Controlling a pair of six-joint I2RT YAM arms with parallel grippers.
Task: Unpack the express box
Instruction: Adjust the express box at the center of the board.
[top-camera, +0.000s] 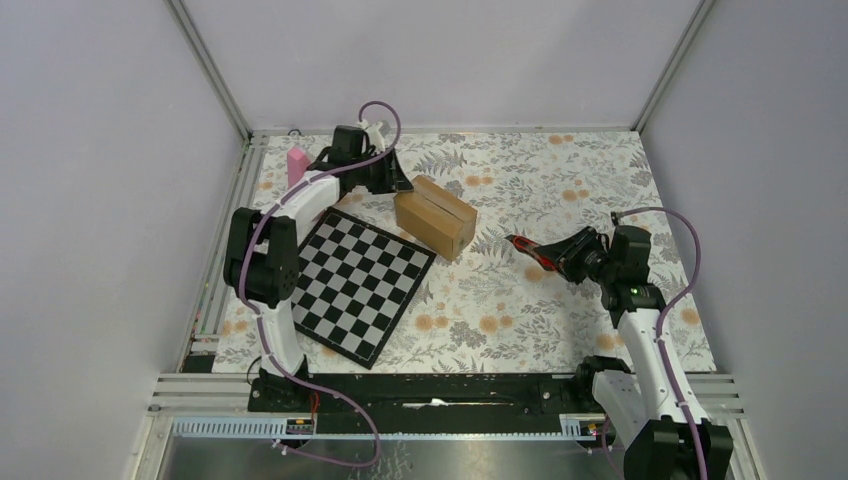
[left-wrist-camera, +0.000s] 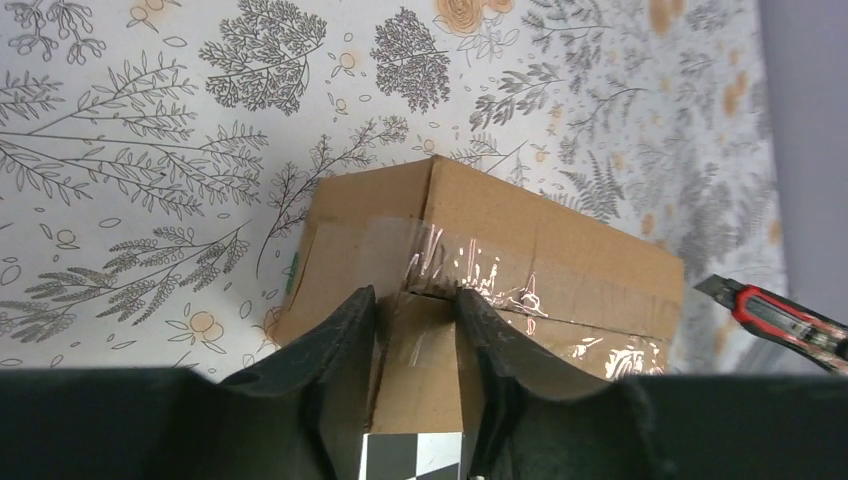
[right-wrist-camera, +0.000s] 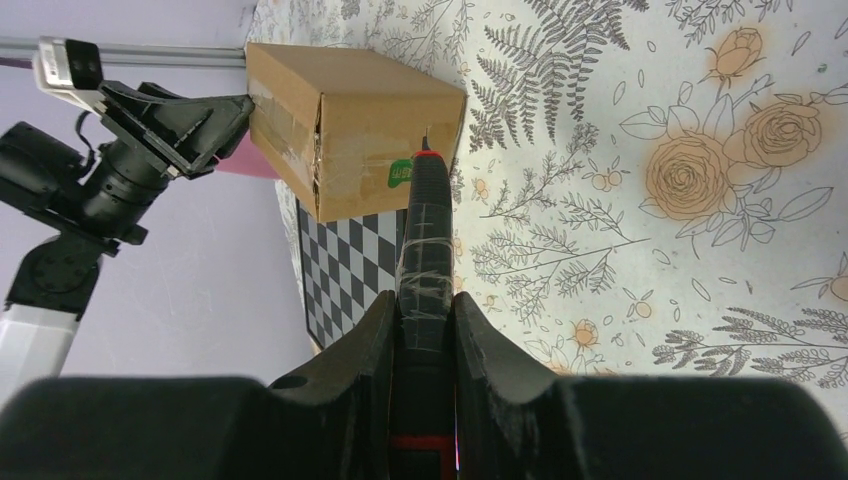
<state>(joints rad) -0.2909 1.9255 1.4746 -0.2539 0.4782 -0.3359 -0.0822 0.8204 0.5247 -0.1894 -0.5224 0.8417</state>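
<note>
A floral-printed tablecloth (top-camera: 560, 310) covers the work surface, and a black-and-white chessboard mat (top-camera: 360, 285) lies on its left half. The express box (top-camera: 436, 215), a small brown cardboard carton with clear tape along its seams and a tiny green mark (right-wrist-camera: 401, 175) on one end, sits against the chessboard's far right edge. The left gripper (left-wrist-camera: 415, 293) meets the box at the end away from that mark. Its black fingers (left-wrist-camera: 340, 335) are drawn fairly close with tips at the taped top edge, but whether they pinch anything cannot be told. Right of the chessboard, well to the right of the box, the right gripper (right-wrist-camera: 422, 300) is clamped on a red-and-black utility knife (right-wrist-camera: 425, 220) whose blade points at the box. A pink block (top-camera: 297, 165) stands beyond the chessboard's far corner. The carton looks light and likely to slide, stiff at its corners, softer mid-panel and slick on the tape, so bare cardboard at an end seems the best hold, leaving the seam free
</note>
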